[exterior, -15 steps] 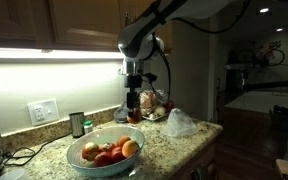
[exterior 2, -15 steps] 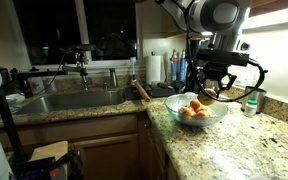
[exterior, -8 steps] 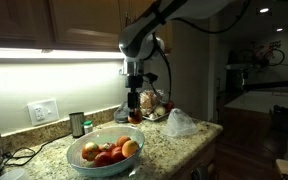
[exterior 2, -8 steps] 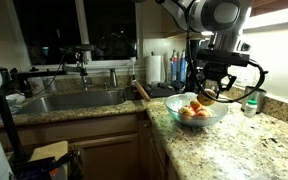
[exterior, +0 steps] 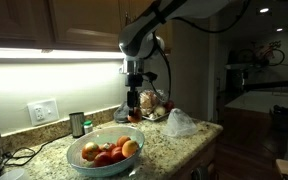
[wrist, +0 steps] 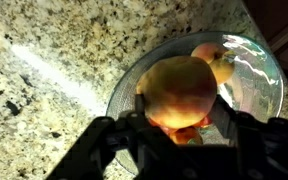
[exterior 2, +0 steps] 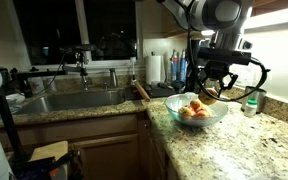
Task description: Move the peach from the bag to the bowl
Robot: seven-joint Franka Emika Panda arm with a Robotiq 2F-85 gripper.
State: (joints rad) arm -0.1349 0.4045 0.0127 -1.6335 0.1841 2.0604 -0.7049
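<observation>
Peach, round and yellow-orange, sits clamped between the jaws above the bowl.

It was a home kitchen: a speckled granite tabletop ran under wooden wall cabinets, with a lit strip light beneath them and a wall outlet on the backsplash. A sink with a faucet sat below a dark window. A paper towel roll stood near it, and a bowl of fruit sat out.

Both exterior views share bowl, opposite sides; wrist view close overhead
</observation>
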